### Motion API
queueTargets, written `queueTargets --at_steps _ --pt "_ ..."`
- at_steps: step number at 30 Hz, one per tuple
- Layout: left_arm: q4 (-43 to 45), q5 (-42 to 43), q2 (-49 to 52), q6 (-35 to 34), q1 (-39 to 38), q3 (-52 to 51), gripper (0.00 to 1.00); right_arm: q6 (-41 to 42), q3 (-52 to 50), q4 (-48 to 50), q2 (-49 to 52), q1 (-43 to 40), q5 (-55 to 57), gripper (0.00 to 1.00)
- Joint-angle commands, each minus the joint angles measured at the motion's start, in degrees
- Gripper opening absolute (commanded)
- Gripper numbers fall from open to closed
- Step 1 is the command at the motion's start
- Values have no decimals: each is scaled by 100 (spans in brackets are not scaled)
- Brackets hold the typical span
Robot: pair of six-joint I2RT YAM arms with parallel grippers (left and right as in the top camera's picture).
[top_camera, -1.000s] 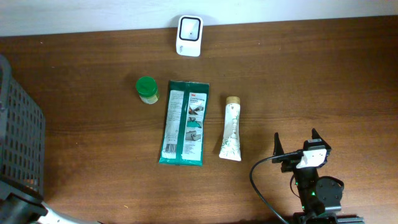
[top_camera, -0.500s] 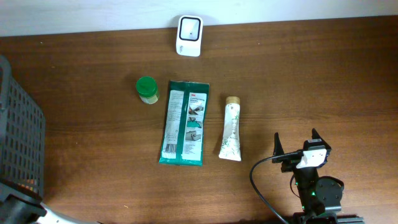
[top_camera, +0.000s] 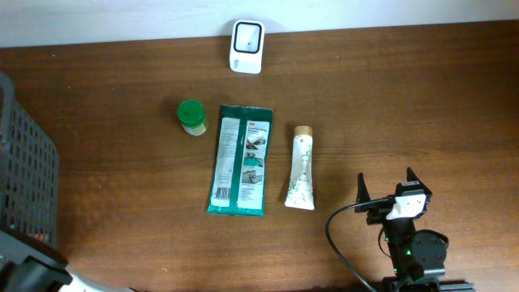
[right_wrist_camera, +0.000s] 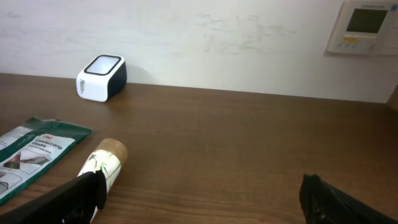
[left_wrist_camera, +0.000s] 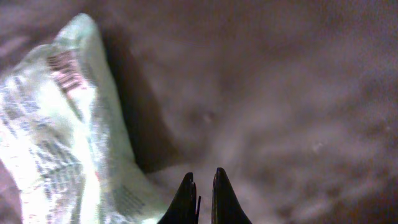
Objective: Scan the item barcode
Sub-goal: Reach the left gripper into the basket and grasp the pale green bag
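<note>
From overhead, the scanner, a white rounded block with a dark glass face, stands at the far edge of the wooden counter. Nearer lie a small jar with a green lid, a flat green foil packet and a soft pale tube with a tan cap, all apart from one another. The left arm shows only at the lower left corner, by the dark mesh basket, and the right jaws sit spread wide near the front edge, empty. The left wrist view is dim and blurred. It shows the left jaws clenched tip to tip just beside a crinkled, pale plastic bag with fine print on it, but not whether they pinch its film. That bag is likely the item to scan, so the step in hand looks like fetching it, apparently from the basket. The next move would call for a sure pinch on the slippery, yielding film, then a lift and a turn that brings the barcode flat to the scanner's face. The right wrist view shows the released right jaws low over the counter, the tube and packet ahead on the left, and the scanner beyond them before a white wall.
</note>
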Motion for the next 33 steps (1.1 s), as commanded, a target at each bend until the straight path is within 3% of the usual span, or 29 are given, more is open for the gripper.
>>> queueTargets --at_steps 1,3,5,13,18,19,20,22,27,33 --pt "-44 -754 -140 195 -63 74 7 4 -28 -28 -33 31 26 98" --pt "-79 -1141 -140 192 -11 37 39 4 -28 -28 -33 31 26 98" --pt "-76 -1150 -127 192 70 2 54 4 -28 -28 -33 31 26 98" --pt "162 -1453 382 195 129 -212 59 4 -28 -28 -33 31 26 98" --pt "140 -1434 651 195 129 -254 52 4 -28 -28 -33 31 26 98" --pt "142 -1427 649 195 129 -254 47 4 -28 -28 -33 31 26 98" --pt "120 -1368 649 195 129 -254 23 4 -28 -28 -33 31 26 98" --pt "92 -1329 651 197 129 -254 0 4 -28 -28 -33 31 26 98" --pt "-118 -1325 629 195 129 -74 0 4 -28 -28 -33 31 26 98" --pt "-586 -776 87 197 79 964 0 4 -28 -28 -33 31 26 98"
